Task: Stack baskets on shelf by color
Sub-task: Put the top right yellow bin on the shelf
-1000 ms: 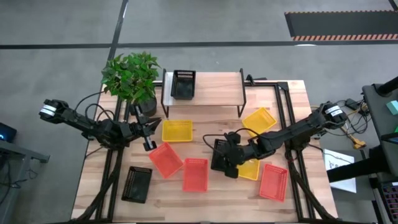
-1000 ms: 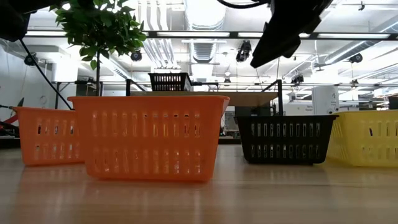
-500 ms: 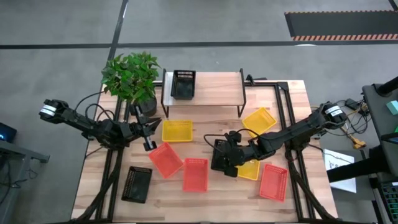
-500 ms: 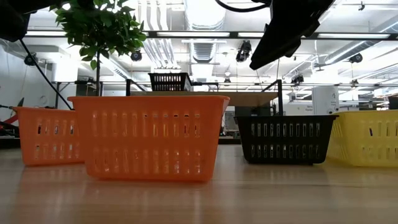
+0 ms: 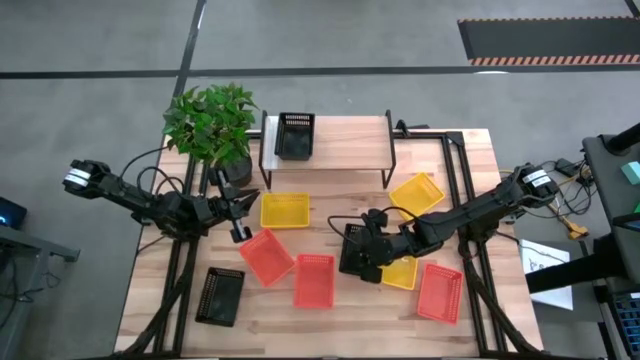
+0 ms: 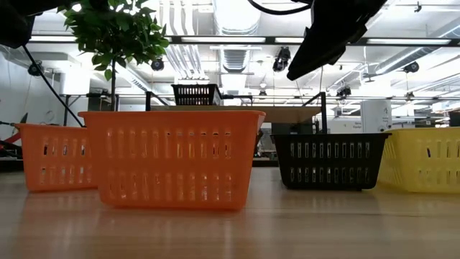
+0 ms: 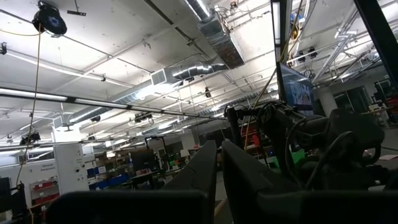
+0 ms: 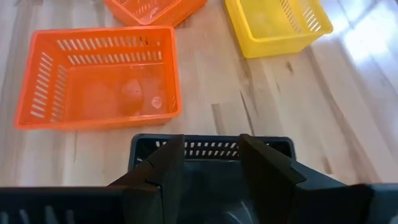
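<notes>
Right gripper (image 5: pixel 362 250) over black basket (image 5: pixel 355 250) in front of shelf (image 5: pixel 340 130), a shade lower than a second ago in low view; fingers (image 8: pixel 163 163) parted, above the basket's rim, not yet clamped. Pickup about to begin. One black basket (image 5: pixel 294 134) already on shelf's left end. Left gripper (image 5: pixel 243 200) waits left of yellow basket (image 5: pixel 285 210), unmoved; fingers close together, holding nothing.

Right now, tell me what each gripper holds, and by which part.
Nothing is held. The right gripper hangs open over a black basket, fingers above its rim. The left gripper is shut on nothing.
</notes>
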Controlling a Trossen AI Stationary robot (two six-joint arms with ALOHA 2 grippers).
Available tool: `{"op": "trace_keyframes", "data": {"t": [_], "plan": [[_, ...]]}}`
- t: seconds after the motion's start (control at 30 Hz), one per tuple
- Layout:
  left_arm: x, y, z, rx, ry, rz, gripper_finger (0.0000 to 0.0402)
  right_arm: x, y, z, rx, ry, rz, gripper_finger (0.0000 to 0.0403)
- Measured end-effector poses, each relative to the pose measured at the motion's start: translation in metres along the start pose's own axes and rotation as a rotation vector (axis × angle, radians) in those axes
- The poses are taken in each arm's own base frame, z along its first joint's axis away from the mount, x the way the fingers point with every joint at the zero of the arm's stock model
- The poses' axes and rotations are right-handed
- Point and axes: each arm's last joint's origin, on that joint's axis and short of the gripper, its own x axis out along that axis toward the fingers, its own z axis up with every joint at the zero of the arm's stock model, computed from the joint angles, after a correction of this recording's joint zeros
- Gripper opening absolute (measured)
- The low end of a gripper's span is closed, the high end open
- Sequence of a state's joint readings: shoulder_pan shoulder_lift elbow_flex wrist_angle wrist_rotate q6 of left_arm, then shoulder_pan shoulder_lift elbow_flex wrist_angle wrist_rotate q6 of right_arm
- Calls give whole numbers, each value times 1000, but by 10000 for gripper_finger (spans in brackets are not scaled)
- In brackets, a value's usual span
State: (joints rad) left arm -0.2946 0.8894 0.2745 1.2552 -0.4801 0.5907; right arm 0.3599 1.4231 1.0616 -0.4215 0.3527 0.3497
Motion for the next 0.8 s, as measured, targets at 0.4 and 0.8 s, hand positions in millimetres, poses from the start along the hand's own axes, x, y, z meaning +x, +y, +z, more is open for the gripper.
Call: {"op": "trace_keyframes", "data": {"t": [0.4, 0.8], "plan": [[0, 0, 0, -7, -1, 1, 10, 3, 3, 11, -79, -157, 17, 129], [0, 0, 0, 68, -2, 2, 10, 6, 2, 19, -53, -352, -93, 150]]}}
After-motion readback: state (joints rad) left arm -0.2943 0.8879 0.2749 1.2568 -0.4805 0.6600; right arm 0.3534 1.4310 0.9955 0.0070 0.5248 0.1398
